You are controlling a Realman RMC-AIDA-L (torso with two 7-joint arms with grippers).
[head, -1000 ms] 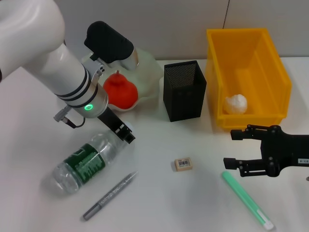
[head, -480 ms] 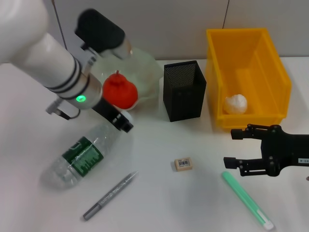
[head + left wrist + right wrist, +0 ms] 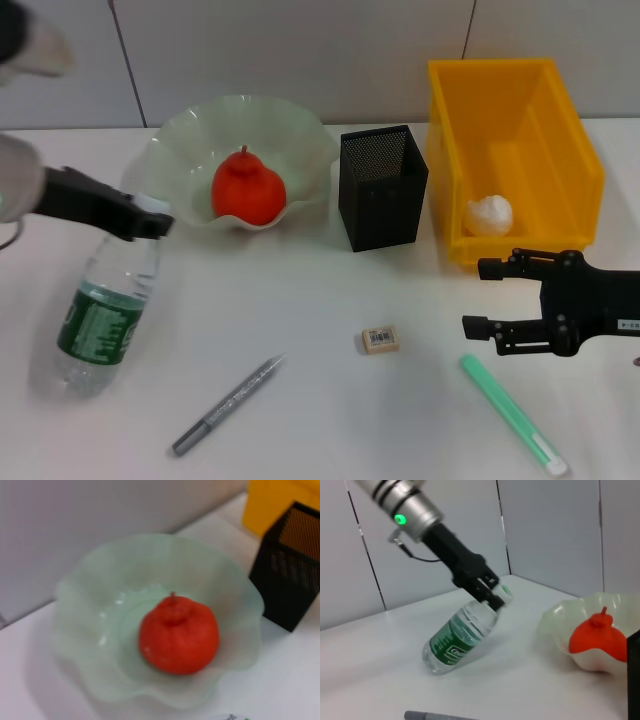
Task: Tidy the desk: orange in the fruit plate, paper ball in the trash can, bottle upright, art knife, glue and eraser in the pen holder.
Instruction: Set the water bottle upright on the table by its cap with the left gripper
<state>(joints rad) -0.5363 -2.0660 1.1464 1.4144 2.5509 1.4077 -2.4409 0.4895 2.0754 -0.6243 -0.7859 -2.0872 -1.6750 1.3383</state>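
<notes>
The orange (image 3: 247, 188) sits in the fruit plate (image 3: 185, 137), the paper ball (image 3: 488, 214) in the trash can (image 3: 575, 140), while the left pincer (image 3: 140, 215) clenches the tilted bottle (image 3: 105, 310) by its neck (half-raised off the surface), and the eraser (image 3: 380, 339) lies loose near the released right pincer (image 3: 478, 296).

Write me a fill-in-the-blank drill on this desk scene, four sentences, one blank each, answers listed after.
1. The orange lies in the ____.
2. The paper ball sits inside the ____ trash can.
3. The left pincer is shut on the neck of the ____, tilting it up off the table.
4. The eraser lies on the table in front of the black mesh ____.

Missing words: fruit plate; yellow; bottle; pen holder
</notes>
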